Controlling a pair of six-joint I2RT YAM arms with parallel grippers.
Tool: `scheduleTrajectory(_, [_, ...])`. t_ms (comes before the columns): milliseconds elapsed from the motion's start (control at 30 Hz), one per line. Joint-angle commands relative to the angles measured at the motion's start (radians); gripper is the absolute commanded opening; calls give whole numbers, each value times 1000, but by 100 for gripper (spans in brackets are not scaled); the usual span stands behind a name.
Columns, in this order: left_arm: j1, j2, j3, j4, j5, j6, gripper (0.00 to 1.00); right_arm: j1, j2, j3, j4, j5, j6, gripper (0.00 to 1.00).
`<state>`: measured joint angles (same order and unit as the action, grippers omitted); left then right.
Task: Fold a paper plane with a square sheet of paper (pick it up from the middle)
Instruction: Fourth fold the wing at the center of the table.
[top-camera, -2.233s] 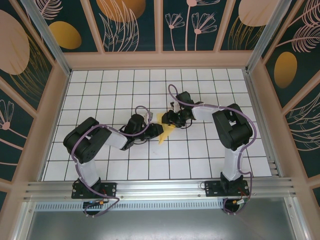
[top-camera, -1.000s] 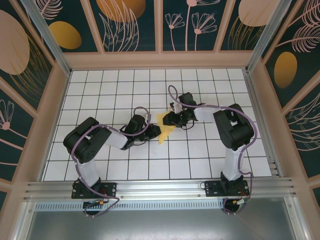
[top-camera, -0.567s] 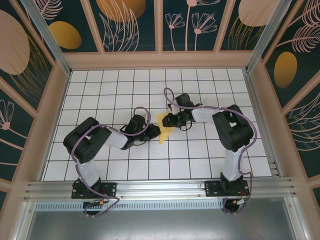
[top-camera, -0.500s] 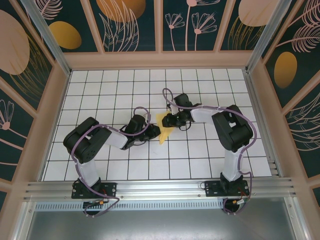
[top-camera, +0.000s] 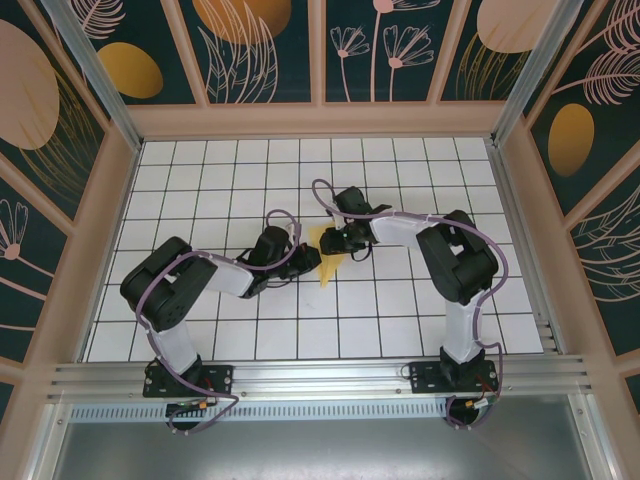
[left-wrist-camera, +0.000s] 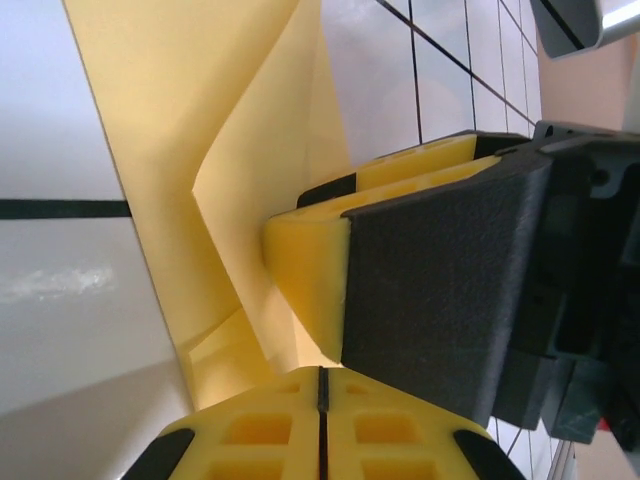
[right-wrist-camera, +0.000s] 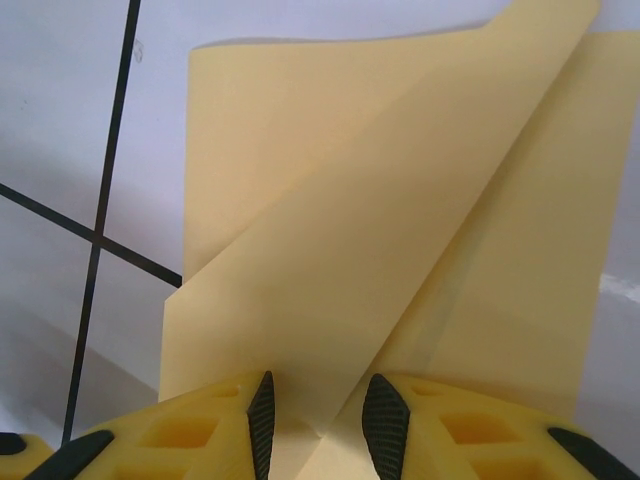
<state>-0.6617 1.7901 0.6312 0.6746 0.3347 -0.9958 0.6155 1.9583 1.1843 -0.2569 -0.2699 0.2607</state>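
A: How did the scene lie, widest thing first?

B: The white gridded table (top-camera: 200, 330) carried it all; the left arm (top-camera: 190, 285) and the right arm (top-camera: 455, 255) both reached in to its middle and nearly met there; between them was the sheet of paper (top-camera: 330, 268), pale yellow, showing angled edges rather than a square outline.

A: And the grippers?

B: The left gripper (top-camera: 306, 262) had its pads pressed together with only a seam between them; in its own wrist view the sheet ran down to that seam, so it seemed nipped there, though the exact contact was hard to make out. The right gripper (top-camera: 338, 240) stood with its fingers partly open; the folded sheet lay beneath and between them, so it was not clamped on the paper.

A: How far along was the fold?

B: Partway, by the look of it; a diagonal flap lay over a lower layer, with a crease running up from the right fingers; no narrow pointed dart had formed, so the nose, the centre crease and the wings appeared to be left.
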Motion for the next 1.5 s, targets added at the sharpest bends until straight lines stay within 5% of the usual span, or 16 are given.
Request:
scheduleTrajectory(0, [7, 5, 33, 1, -7, 3, 9, 7, 122, -44, -57, 104, -4, 37])
scheduleTrajectory(700, [54, -70, 16, -33, -77, -17, 7, 10, 114, -64, -38, 66, -7, 38])
scheduleTrajectory(1033, [58, 38, 107, -18, -20, -51, 4, 10, 119, -67, -30, 64, -7, 41])
scheduleTrajectory(1167, [59, 42, 121, -87, -88, -39, 3, 8, 118, -69, -30, 63, -2, 42])
scheduleTrajectory(1467, [60, -102, -28, 1, -110, 22, 20, -31, -17, -70, 29, -82, 102, 43])
